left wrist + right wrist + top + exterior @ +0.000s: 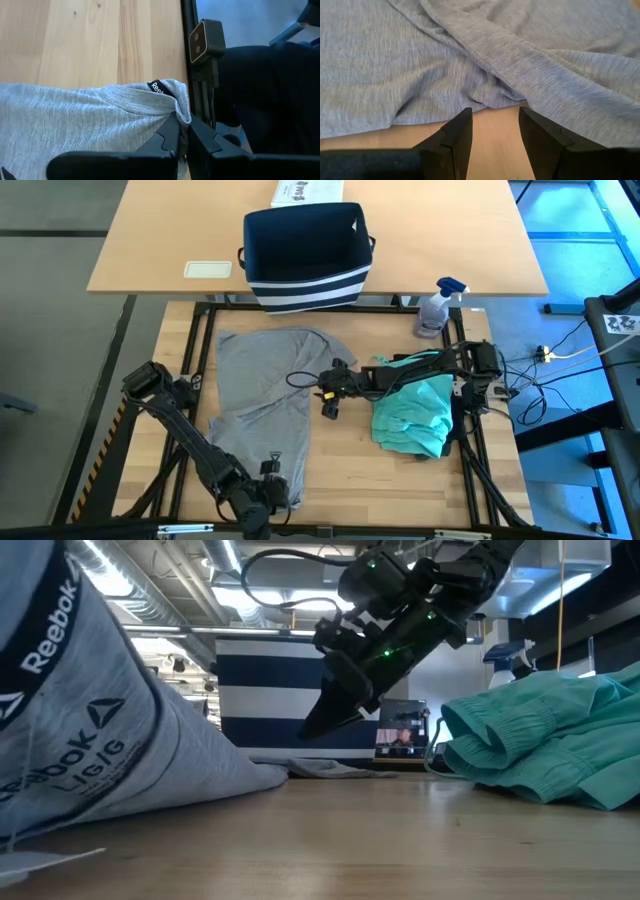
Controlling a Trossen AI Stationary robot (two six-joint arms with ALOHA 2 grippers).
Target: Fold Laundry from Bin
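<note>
Wooden worktop [340,460] in front, second tan table behind carrying the bin [306,255], a white box and a card.

Left side: left gripper [181,134] at the near edge of the worktop, jaws pinched shut on the collar of the grey T-shirt [265,405], lifting that edge. Shirt otherwise lies spread but wrinkled on the left half of the worktop, one side rumpled; no fold visible yet.

Centre: right gripper [328,394] hovers low just off the shirt's right edge, jaws parted, nothing between them, bare wood below.

Right side: teal piece [412,415] in a loose heap under the right arm, unfolded. Spray bottle [438,306] at the far right corner.

Judgement: early stage. Bin looks emptied from above; two garments out, neither folded. Flattening the shirt likely comes first, teal piece after.
</note>
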